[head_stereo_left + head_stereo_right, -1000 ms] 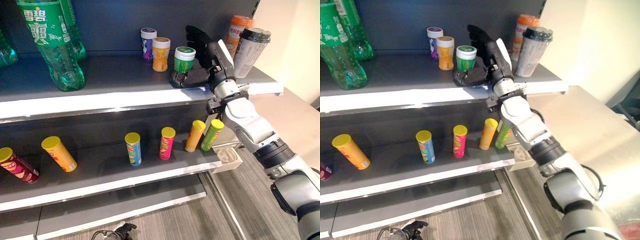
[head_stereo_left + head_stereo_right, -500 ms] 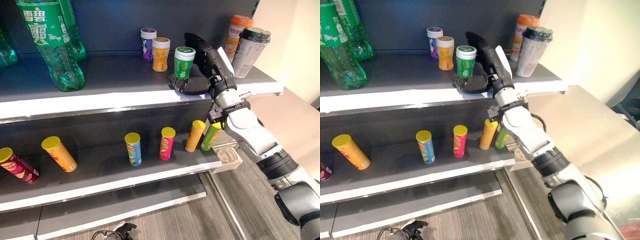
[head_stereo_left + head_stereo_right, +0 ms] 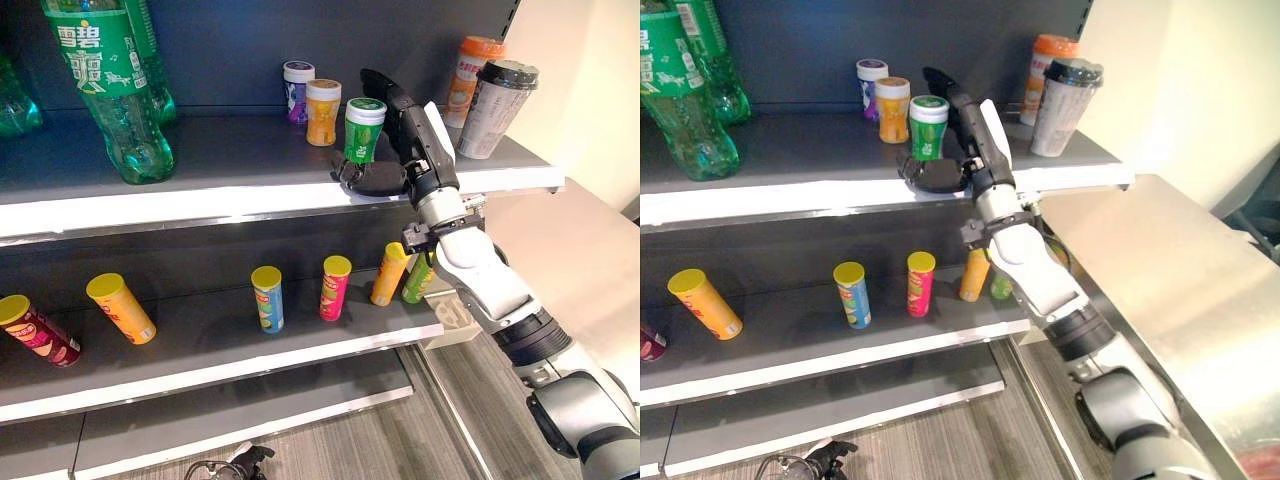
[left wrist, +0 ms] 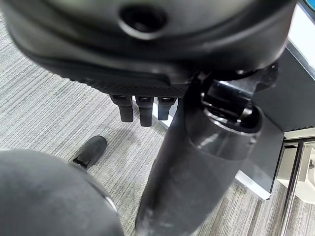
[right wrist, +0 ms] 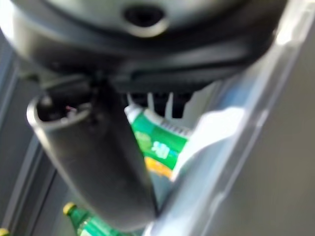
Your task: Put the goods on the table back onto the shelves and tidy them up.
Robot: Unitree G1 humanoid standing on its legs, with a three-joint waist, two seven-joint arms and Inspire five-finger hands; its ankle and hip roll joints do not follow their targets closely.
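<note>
A small green can with a white lid [image 3: 363, 130] stands slightly tilted near the front edge of the dark top shelf [image 3: 230, 150]. My right hand [image 3: 408, 135] is at the can's right side, fingers straight and reaching up behind it, thumb low in front of its base at the shelf edge. The right wrist view shows the green can [image 5: 160, 142] just past the thumb and fingers. An orange can [image 3: 323, 110] and a purple can [image 3: 297, 90] stand behind it. My left hand [image 4: 140, 110] hangs over the floor with relaxed fingers, holding nothing.
Two tall cups [image 3: 492, 105] stand at the top shelf's right end and green bottles [image 3: 110, 90] at its left. Several snack tubes [image 3: 267, 297] stand or lean on the lower shelf. A steel table [image 3: 1160, 290] lies to the right, with a white basket [image 3: 455, 318] below.
My right hand has moved left along the shelf up to the green can, which has shifted a little left and forward and now tilts.
</note>
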